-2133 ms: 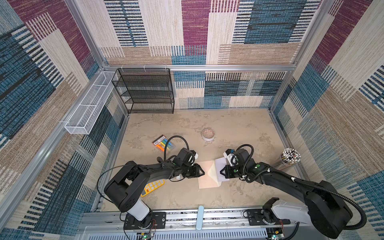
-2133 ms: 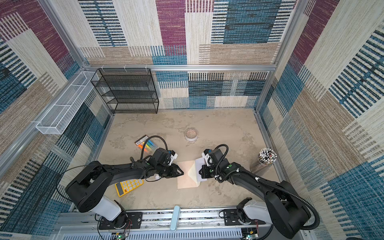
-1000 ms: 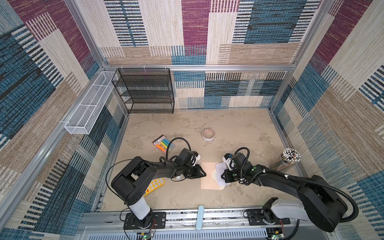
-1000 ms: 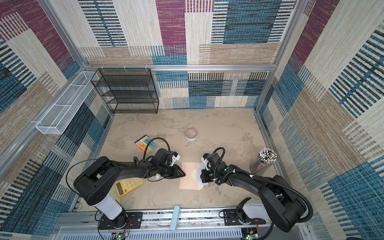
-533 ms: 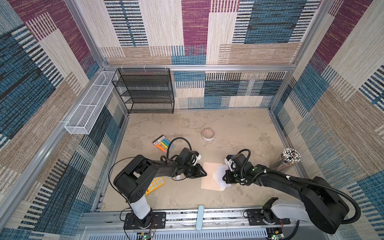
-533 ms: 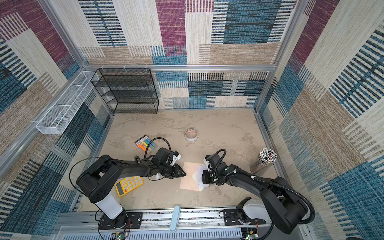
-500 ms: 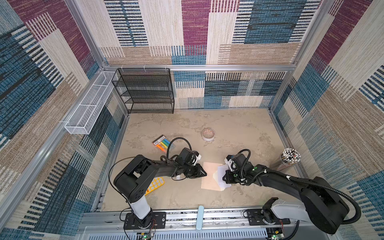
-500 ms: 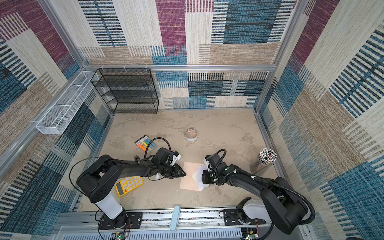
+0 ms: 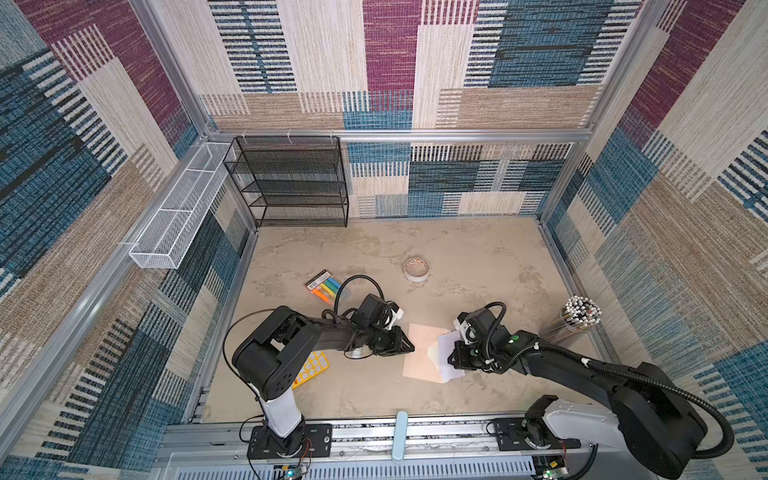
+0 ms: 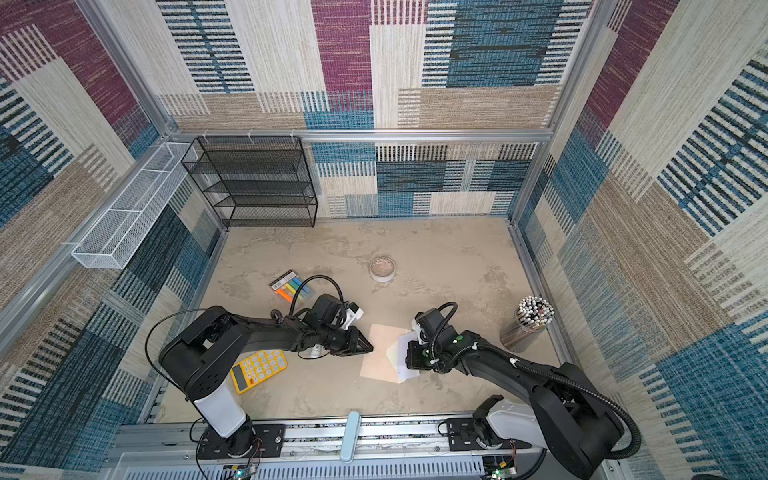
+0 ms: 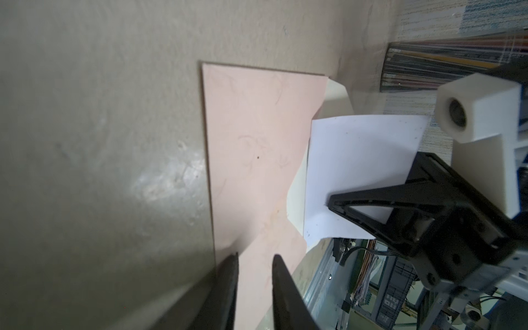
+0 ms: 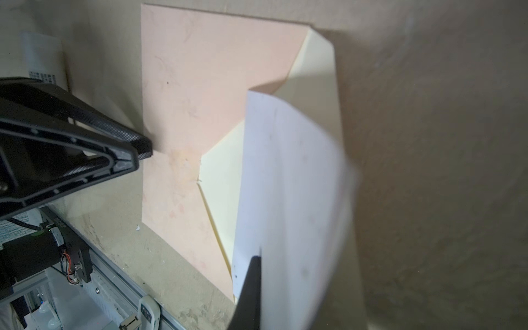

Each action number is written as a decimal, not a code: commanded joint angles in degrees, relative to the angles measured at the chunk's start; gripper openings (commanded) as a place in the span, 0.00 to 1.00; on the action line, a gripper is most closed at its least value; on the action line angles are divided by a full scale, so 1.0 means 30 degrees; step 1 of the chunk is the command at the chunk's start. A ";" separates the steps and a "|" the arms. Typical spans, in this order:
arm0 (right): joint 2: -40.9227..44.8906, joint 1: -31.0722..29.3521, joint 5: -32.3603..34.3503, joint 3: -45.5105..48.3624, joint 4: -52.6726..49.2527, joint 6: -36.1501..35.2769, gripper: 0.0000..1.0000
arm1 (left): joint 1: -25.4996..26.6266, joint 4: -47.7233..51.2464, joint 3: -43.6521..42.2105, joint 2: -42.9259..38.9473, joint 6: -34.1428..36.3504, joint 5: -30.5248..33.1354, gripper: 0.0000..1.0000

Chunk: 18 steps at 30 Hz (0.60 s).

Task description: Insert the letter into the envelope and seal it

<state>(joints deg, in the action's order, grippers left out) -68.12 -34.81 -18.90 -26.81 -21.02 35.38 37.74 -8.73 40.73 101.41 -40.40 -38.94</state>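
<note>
Fingers [image 11: 335, 203] of the right gripper [image 9: 451, 358] pinched the white letter [image 11: 357, 154], its sheet curling above the cream flap of the peach envelope [image 9: 417, 353], which lay flat on the worktop [image 9: 457, 257]. Left gripper [image 11: 255, 258] fingers [image 11: 228, 285] stood slightly apart at the envelope's edge.

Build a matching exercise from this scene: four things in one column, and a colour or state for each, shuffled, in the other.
Things
1. letter
2. envelope
3. calculator
4. pencil holder

Colour or state
a. clear, standing upright
b. white, pinched in the right tool
c. yellow
d. peach-pink

Pairs: 1-b, 2-d, 3-c, 4-a
</note>
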 commanded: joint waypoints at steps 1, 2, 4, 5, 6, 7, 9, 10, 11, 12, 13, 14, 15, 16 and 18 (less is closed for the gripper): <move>0.0427 -0.0028 0.0174 0.0193 -0.0315 0.0620 0.00 | -0.0065 0.3299 -0.0174 0.0551 -0.0144 0.3548 0.26; 0.0502 -0.0028 0.0155 0.0247 -0.0319 0.0724 0.00 | -0.0084 0.3293 -0.0183 0.0550 -0.0134 0.3552 0.26; 0.0556 -0.0028 0.0088 0.0351 -0.0321 0.0861 0.00 | -0.0098 0.3255 -0.0186 0.0565 -0.0163 0.3530 0.25; 0.0557 -0.0028 0.0036 0.0387 -0.0322 0.0943 0.00 | -0.0098 0.3234 -0.0187 0.0563 -0.0173 0.3498 0.25; 0.0507 -0.0028 0.0008 0.0411 -0.0327 0.0994 0.00 | -0.0100 0.3248 -0.0173 0.0569 -0.0172 0.3493 0.25; 0.0471 -0.0028 0.0016 0.0453 -0.0306 0.1034 0.00 | -0.0098 0.3235 -0.0167 0.0548 -0.0163 0.3500 0.25; 0.0441 -0.0028 0.0033 0.0469 -0.0320 0.1154 0.00 | -0.0098 0.3251 -0.0186 0.0539 -0.0165 0.3501 0.25; 0.0462 -0.0028 0.0006 0.0501 -0.0347 0.1226 0.00 | -0.0098 0.3234 -0.0197 0.0524 -0.0170 0.3508 0.26; 0.0473 -0.0028 0.0050 0.0538 -0.0376 0.1323 0.00 | -0.0106 0.3205 -0.0222 0.0478 -0.0160 0.3501 0.25; 0.0538 -0.0028 0.0130 0.0556 -0.0452 0.1431 0.00 | -0.0099 0.3190 -0.0240 0.0487 -0.0164 0.3496 0.25; 0.0561 -0.0028 0.0175 0.0587 -0.0465 0.1528 0.00 | -0.0098 0.3173 -0.0274 0.0481 -0.0157 0.3484 0.25; 0.0582 -0.0028 0.0247 0.0586 -0.0466 0.1593 0.00 | -0.0112 0.3141 -0.0276 0.0489 -0.0163 0.3446 0.25; 0.0564 -0.0028 0.0269 0.0586 -0.0388 0.1653 0.00 | -0.0098 0.3116 -0.0224 0.0495 -0.0169 0.3403 0.25; 0.0521 -0.0028 0.0305 0.0572 -0.0309 0.1684 0.00 | -0.0098 0.3099 -0.0240 0.0479 -0.0184 0.3370 0.25; 0.0259 -0.0028 0.0236 0.0500 -0.0166 0.1743 0.00 | -0.0113 0.3088 -0.0193 0.0454 -0.0142 0.3304 0.25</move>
<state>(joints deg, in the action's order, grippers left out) -66.81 -34.81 -18.85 -25.15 -22.17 39.27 37.41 -8.93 40.75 101.71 -40.58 -39.59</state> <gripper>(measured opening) 0.049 0.252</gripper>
